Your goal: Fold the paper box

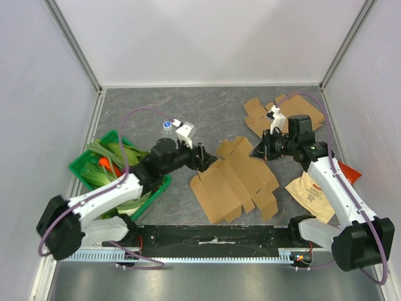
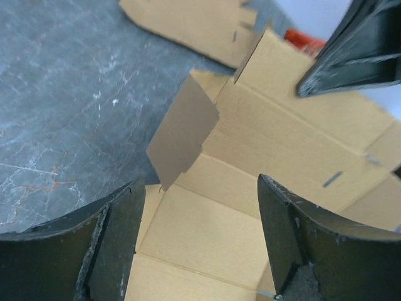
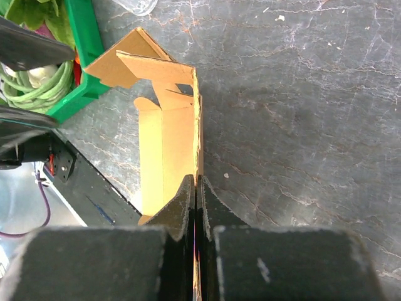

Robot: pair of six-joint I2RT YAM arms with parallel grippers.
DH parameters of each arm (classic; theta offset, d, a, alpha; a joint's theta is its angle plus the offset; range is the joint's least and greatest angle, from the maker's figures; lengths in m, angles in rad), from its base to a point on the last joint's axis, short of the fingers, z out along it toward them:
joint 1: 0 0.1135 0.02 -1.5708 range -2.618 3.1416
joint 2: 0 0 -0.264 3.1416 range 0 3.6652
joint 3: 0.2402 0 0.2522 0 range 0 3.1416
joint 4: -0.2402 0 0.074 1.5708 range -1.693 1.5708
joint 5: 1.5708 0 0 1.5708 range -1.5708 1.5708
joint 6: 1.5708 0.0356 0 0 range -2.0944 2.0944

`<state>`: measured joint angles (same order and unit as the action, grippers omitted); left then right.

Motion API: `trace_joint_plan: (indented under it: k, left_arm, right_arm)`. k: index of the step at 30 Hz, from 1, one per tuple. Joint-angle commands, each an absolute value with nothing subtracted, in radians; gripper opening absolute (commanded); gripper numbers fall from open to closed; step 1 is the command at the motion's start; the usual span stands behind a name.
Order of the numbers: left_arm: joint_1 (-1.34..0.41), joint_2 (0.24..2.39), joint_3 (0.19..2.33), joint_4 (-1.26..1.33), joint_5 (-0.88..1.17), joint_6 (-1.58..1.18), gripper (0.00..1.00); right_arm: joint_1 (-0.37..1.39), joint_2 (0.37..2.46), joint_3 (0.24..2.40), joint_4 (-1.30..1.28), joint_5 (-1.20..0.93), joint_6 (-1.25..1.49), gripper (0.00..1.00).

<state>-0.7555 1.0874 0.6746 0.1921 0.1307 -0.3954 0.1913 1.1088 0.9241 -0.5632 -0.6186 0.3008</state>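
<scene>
Paper box is held up on a tilt, mostly unfolded, over the grey worktop, about the middle and slightly right, with its slotted flaps spread out to all sides. The left hand sits at the box's far left edge, released, its two fingers spread wide over a bare cardboard panel without gripping it. In the left wrist view a small flap stands up from the panel just beyond those fingers. The right hand is at the far right edge of the paper box, clenched on it; the right wrist view shows its fingers pressed together on a thin cardboard edge that rises on end in front of them.

A second, flat cardboard blank lies at the far right, beyond the right hand. A brown paper bag lies near right, beside the right arm. A green basket of leafy vegetables sits near left, under the left arm. A clear bottle stands just beyond the left hand.
</scene>
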Motion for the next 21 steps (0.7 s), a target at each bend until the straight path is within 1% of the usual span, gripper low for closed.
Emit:
trace_joint_plan:
  k: [1, 3, 4, 9, 10, 13, 14, 16, 17, 20, 21]
  left_arm:
    - [-0.83, 1.235, 0.765, 0.199, 0.02, -0.227, 0.79]
    - [-0.836, 1.273, 0.804, 0.198, 0.002, -0.222, 0.79]
    - [-0.836, 1.302, 0.814, 0.189, -0.05, -0.221, 0.78]
    - [-0.836, 1.37, 0.853, 0.192, -0.141, -0.172, 0.75]
    - [-0.835, 1.396, 0.857, 0.193, -0.153, -0.167, 0.74]
    - [-0.824, 1.436, 0.871, 0.209, -0.172, -0.166, 0.65]
    - [-0.822, 1.459, 0.877, 0.21, -0.172, -0.167, 0.55]
    - [-0.819, 1.474, 0.885, 0.196, -0.186, -0.172, 0.41]
    - [-0.818, 1.476, 0.881, 0.184, -0.19, -0.178, 0.27]
    - [-0.818, 1.451, 0.839, 0.21, -0.189, -0.192, 0.14]
    - [-0.818, 1.425, 0.83, 0.216, -0.187, -0.201, 0.12]
  right_arm:
    - [0.202, 1.138, 0.985, -0.591, -0.594, 0.244, 0.0]
    - [0.215, 1.158, 0.996, -0.591, -0.584, 0.232, 0.0]
    - [0.218, 1.164, 1.003, -0.592, -0.575, 0.23, 0.0]
    - [0.278, 1.218, 1.029, -0.591, -0.511, 0.203, 0.0]
    - [0.288, 1.226, 1.04, -0.592, -0.497, 0.198, 0.0]
    - [0.321, 1.259, 1.064, -0.592, -0.437, 0.18, 0.0]
    - [0.331, 1.275, 1.071, -0.592, -0.425, 0.175, 0.0]
    - [0.339, 1.288, 1.089, -0.591, -0.388, 0.16, 0.0]
    - [0.354, 1.298, 1.094, -0.589, -0.374, 0.15, 0.0]
    - [0.425, 1.296, 1.108, -0.566, -0.221, 0.104, 0.0]
    - [0.446, 1.29, 1.103, -0.545, -0.187, 0.089, 0.0]
